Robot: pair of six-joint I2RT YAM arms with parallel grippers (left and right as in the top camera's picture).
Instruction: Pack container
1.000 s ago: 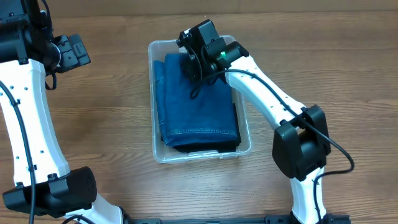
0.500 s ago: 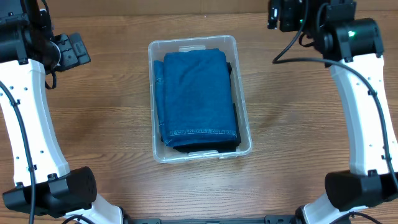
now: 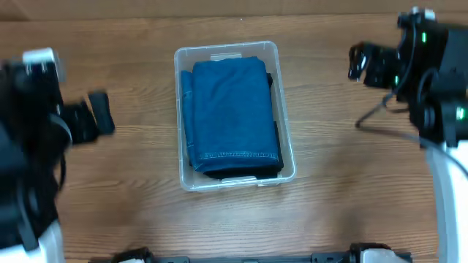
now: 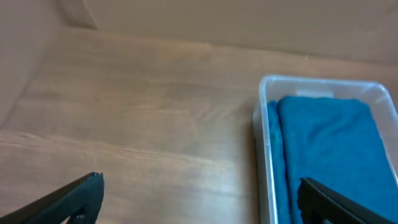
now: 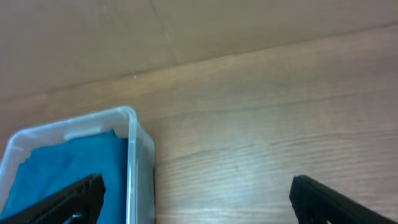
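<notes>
Container point(image 3: 178, 117) sits mid-frame on the table point(image 3: 131, 183), with folded blue denim point(image 3: 230, 109) filling it. Left pincer point(image 4: 202, 196) and right pincer point(image 5: 199, 196) are both spread and empty, out at the frame's sides. Packing looks done, I judge, so I would park both arms wide of its rim.

Overhead looks straight down, container point(image 3: 178, 124) centred. The left wrist camera sits left of it, the right wrist camera right; both look obliquely from nearer, sharing its far end.
</notes>
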